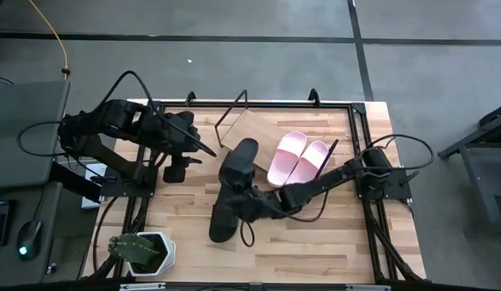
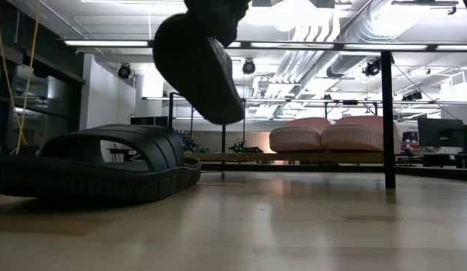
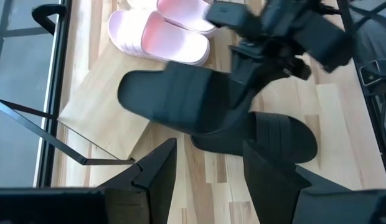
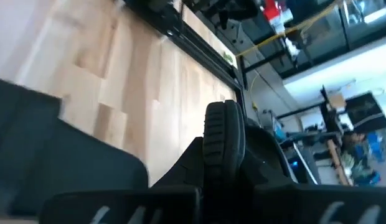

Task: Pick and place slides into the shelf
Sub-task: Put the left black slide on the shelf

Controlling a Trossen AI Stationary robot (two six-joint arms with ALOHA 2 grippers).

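While your right gripper (image 1: 252,196) sits over the middle of the table (image 1: 331,242), it is clamped on one black slide (image 1: 239,164), which hangs clear of the tabletop. In the low view that held slide (image 2: 197,66) is tilted, one end up at the gripper and the other end pointing down toward the table, with open air under it. In the high view the slide stretches from the gripper toward the shelf (image 1: 250,129), its far end just beside the shelf's near corner. The second black slide (image 1: 224,217) lies flat on the table on the other side of the gripper, partly beneath the held one; the low view shows it (image 2: 98,175) resting sole down. The left wrist view confirms the overlap: raised slide (image 3: 180,99) above, flat slide (image 3: 274,137) below, the right arm's gripper (image 3: 268,37) gripping the raised one at its end. The pink pair (image 1: 299,158) already sits side by side on the shelf board, toward the right end; in the low view both (image 2: 328,134) rest on the board. Your left gripper (image 1: 206,148) hovers near the shelf's left end, apart from every slide, with its fingers (image 3: 157,168) partly open and nothing between them.
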